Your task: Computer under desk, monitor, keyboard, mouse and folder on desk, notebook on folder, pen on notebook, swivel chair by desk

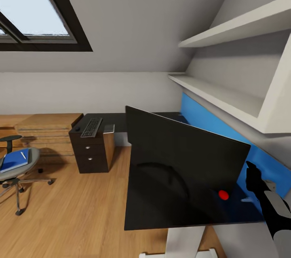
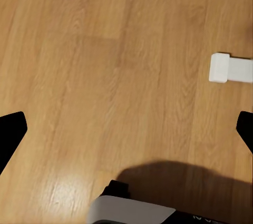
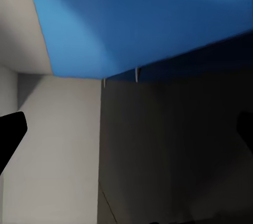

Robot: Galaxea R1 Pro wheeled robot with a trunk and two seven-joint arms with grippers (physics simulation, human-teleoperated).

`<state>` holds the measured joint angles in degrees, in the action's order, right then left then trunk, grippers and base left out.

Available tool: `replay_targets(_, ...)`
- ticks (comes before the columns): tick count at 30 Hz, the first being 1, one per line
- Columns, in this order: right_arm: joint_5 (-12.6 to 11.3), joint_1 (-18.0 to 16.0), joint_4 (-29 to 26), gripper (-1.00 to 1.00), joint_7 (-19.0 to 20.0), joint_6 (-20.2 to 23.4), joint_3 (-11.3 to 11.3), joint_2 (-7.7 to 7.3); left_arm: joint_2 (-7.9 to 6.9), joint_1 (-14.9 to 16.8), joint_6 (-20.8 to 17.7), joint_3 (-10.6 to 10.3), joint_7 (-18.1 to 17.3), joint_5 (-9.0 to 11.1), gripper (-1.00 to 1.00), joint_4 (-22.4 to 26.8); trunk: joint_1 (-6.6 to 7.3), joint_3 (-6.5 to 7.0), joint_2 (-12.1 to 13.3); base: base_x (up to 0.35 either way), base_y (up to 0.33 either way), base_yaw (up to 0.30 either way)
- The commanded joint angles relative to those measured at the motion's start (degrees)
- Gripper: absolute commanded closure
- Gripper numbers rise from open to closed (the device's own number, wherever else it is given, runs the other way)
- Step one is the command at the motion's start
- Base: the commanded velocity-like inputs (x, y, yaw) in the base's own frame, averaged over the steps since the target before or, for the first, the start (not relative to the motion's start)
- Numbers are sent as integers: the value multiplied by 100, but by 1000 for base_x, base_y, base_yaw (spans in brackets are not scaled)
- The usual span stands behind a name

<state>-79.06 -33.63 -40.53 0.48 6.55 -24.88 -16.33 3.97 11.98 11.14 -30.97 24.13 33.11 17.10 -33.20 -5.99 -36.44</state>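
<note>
Even, soft daylight fills the head view, brightest at the skylight (image 1: 36, 3) at 10 o'clock. The monitor (image 1: 182, 169) carries a faint dark reflection on its glossy screen. In the left wrist view the floor (image 2: 105, 66) shows a pale sheen and a broad soft shadow towards 6 o'clock. The right wrist view is dim, soft and blurred.

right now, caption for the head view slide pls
Monitor tilted on the desk, keyboard over the drawers, blue folder on the swivel chair.

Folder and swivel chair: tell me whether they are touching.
Touching. The head view shows the folder lying flat on the seat of the swivel chair, with no gap.
</note>
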Motion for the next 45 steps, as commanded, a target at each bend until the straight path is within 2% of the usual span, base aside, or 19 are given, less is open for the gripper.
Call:
replay_targets(1, -39, -5, 0, -100, 5, 31, -17, 2, -4, 6, 28, -47, 31, 56, -100, -2, -3, -10, -8, 109, -128, 0)
replay_targets(18, -39, -3, 75, -100, 5, 31, -17, -1, -10, 6, 27, -47, 31, 63, -100, -4, -3, -10, -8, 75, -69, 0)
replay_targets(45, -16, -4, 80, -100, -48, 37, -3, -2, -10, 6, 28, -40, 31, 64, -100, -5, -3, -10, -8, 54, -3, 0)
